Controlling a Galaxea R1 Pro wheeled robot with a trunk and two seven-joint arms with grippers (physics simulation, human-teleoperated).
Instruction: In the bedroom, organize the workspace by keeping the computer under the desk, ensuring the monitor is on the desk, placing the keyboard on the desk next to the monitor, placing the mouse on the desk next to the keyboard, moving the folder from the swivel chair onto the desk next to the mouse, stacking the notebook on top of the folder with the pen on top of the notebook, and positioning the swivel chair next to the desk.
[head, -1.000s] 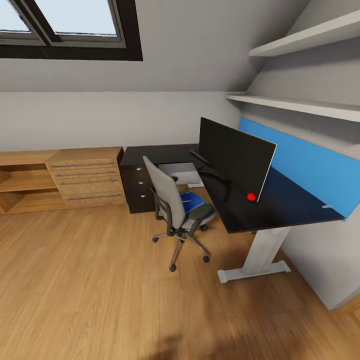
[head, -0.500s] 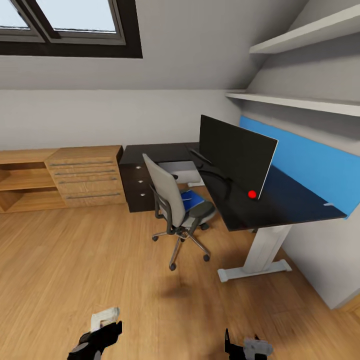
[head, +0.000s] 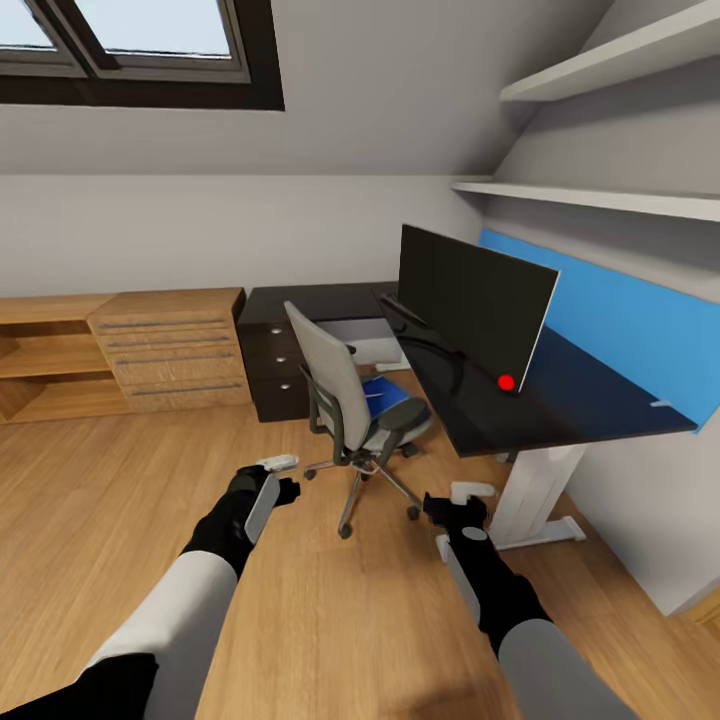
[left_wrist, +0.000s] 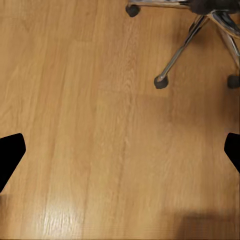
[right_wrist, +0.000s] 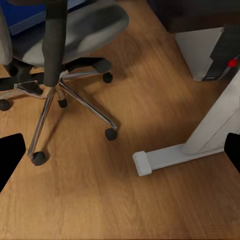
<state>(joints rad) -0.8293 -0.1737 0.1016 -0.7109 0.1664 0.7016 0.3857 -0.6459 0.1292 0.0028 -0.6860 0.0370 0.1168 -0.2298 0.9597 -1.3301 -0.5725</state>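
Observation:
The swivel chair (head: 345, 400) stands on the oak floor in front of the desk (head: 560, 400), its back turned to me. The blue folder (head: 385, 400) lies on its seat. The monitor (head: 470, 305) stands on the desk, and a slim keyboard (head: 400, 310) lies beyond it. A light computer (head: 365, 345) sits under the desk. A small white pen (head: 655, 408) rests by the blue back panel. I cannot make out the mouse or the notebook. My left gripper (head: 283, 477) and right gripper (head: 455, 497) hover open and empty over the floor short of the chair.
An oak drawer unit (head: 170, 350) and open shelving (head: 45, 365) line the left wall. A dark drawer block (head: 270, 375) stands under the desk's far wing. The desk's white foot (right_wrist: 170, 157) and the chair's chrome star base (left_wrist: 200, 20) lie close to the grippers.
Both arms have risen from the bottom edge into the head view and reached forward towards the chair. Chair, desk and monitor stay put; the view has shifted slightly.

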